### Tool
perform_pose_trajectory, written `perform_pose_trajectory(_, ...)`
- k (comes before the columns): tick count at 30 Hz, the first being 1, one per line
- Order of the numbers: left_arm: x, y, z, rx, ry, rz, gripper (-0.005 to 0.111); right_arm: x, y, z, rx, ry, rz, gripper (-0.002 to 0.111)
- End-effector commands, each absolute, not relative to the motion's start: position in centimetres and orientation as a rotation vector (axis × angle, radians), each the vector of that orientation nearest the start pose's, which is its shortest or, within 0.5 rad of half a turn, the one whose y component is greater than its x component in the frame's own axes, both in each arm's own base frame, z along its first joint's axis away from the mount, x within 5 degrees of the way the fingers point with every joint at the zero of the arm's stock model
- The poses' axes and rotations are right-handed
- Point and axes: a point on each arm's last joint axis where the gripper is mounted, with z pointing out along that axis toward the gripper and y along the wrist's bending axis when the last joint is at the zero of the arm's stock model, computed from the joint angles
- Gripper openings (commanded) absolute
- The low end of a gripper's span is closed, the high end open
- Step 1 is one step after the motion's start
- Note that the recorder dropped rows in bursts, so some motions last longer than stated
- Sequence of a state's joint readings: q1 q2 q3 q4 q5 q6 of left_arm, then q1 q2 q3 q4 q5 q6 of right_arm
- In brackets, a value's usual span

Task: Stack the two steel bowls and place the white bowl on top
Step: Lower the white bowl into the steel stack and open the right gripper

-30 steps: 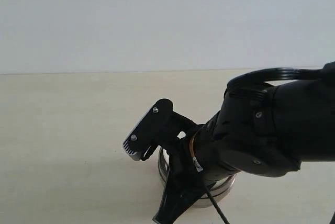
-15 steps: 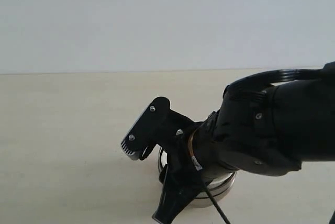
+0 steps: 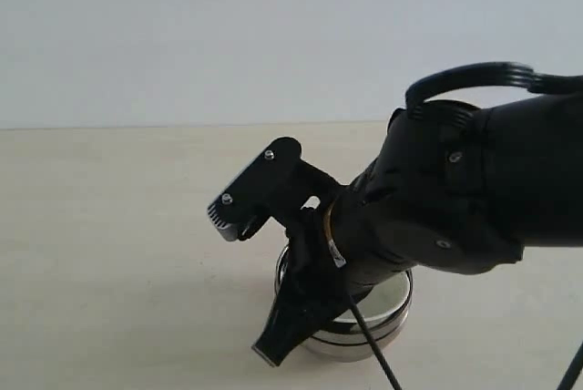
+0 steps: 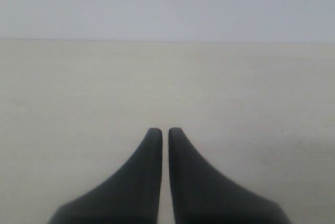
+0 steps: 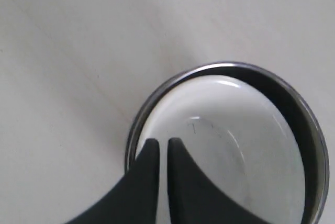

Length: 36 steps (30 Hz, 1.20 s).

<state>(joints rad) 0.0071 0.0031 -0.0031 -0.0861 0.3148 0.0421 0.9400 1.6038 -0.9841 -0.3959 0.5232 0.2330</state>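
Near the front edge of the pale counter, in the right half of the exterior view, the steel bowls sit as one shiny stack. Its side shows two bright bands, one above the other, with a dark line between them. The right arm leans over the stack from the right and hides most of its top. The right gripper points down and to the left, its tip just in front of the stack's left side; whether it touches the counter cannot be told.

From the right wrist view, the white bowl lies nested inside the steel rim, upright and open, with a glossy inside and a dark strip of steel wall showing around one side. The right gripper's fingers are drawn almost together, only a thin slit between them, and nothing is clamped there. Their tips lie over the inside of the white bowl, a little in from its left rim.

The left gripper likewise has its fingers nearly closed, with a narrow slit. It is over bare counter, with a plain light wall beyond.
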Motion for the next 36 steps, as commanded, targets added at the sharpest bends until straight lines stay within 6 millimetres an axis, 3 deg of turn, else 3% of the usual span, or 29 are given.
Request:
perform_pose_trajectory(1,5.4,-0.2,18.5,-0.023,1.79,-0.054,0.004,20.1,24.3,21.8,-1.216,2.315,0.027,0.0)
perform_pose_trajectory(7,5.4,-0.2,18.5,-0.023,1.79,-0.054,0.004,19.0,23.6,19.2,-1.222,2.306,0.102,0.0)
perform_pose_trajectory(15,5.4,-0.2,18.5,-0.023,1.79,-0.054,0.004,19.3,23.9,19.5,-1.249,2.208,0.114,0.0)
perform_pose_trajectory(19,5.4,-0.2,18.5,-0.023,1.79,-0.054,0.004,19.2,23.2,20.8,-1.178,2.222,0.096,0.0)
perform_pose_trajectory(22,5.4,-0.2,18.5,-0.023,1.79,-0.054,0.004,17.9,21.4,23.7,-1.048,2.29,0.132,0.0)
perform_pose_trajectory(23,5.4,-0.2,18.5,-0.023,1.79,-0.054,0.004,17.7,21.1,23.8,-1.028,2.326,0.133,0.0)
perform_pose_trajectory(26,5.4,-0.2,18.5,-0.023,1.79,-0.054,0.004,17.0,19.8,22.4,-1.071,2.521,-0.022,0.0)
perform_pose_trajectory(31,5.4,-0.2,18.5,-0.023,1.79,-0.054,0.004,18.2,22.0,19.5,-1.13,2.471,0.026,0.0)
perform_pose_trajectory(36,5.4,-0.2,18.5,-0.023,1.79,-0.054,0.004,18.4,22.1,19.0,-1.148,2.475,0.004,0.0)
